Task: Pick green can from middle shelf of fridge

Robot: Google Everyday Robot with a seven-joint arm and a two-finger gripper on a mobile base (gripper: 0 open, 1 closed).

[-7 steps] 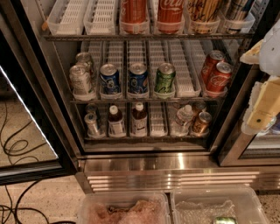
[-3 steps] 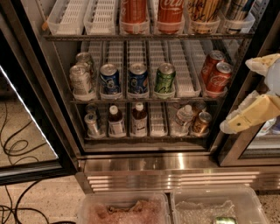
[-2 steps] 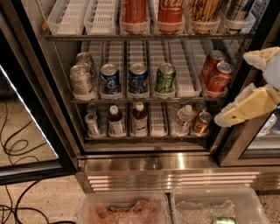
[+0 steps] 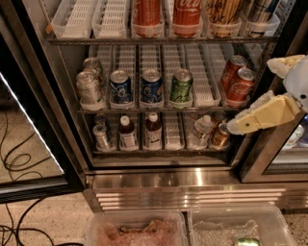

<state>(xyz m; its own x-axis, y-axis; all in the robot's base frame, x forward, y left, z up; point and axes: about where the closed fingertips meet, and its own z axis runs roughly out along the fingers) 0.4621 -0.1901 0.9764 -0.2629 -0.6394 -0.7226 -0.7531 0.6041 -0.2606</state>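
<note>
The green can stands upright at the front of the middle shelf of the fridge, fourth lane from the left. Two blue cans stand left of it, silver cans at the far left and red cola cans at the right. My cream-coloured gripper is at the right side of the open fridge, in front of the lower shelf's right end. It is below and to the right of the green can and well apart from it.
The top shelf holds tall red cans and empty white trays. The lower shelf holds small bottles and cans. The open door's black frame is at left. Cables lie on the floor. Clear plastic bins stand below.
My gripper has swung in from the right edge, moving left and down to the fridge's right side. The cans have not moved.
</note>
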